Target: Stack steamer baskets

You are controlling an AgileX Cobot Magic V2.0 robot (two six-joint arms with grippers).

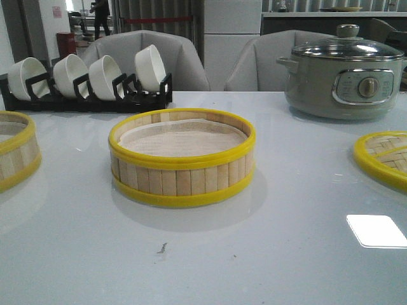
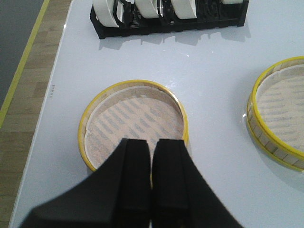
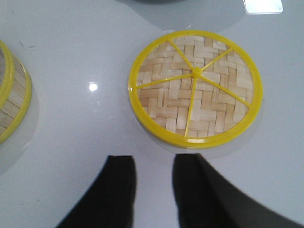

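Two steamer baskets with yellow hoops and white liners stand on the white table: one in the centre (image 1: 181,159), one at the left edge (image 1: 13,149). The woven yellow-rimmed lid (image 1: 385,155) lies flat at the right edge. Neither gripper shows in the front view. In the left wrist view my left gripper (image 2: 152,141) has its fingers together with only a thin slit, over the near rim of the left basket (image 2: 135,121); the centre basket (image 2: 280,114) lies off to the side. My right gripper (image 3: 154,159) is open and empty over bare table just short of the lid (image 3: 194,90).
A black rack of white bowls (image 1: 89,82) stands at the back left. A grey-green electric pot with a glass lid (image 1: 343,73) stands at the back right. The table's left edge (image 2: 52,90) runs close to the left basket, with wooden floor beyond.
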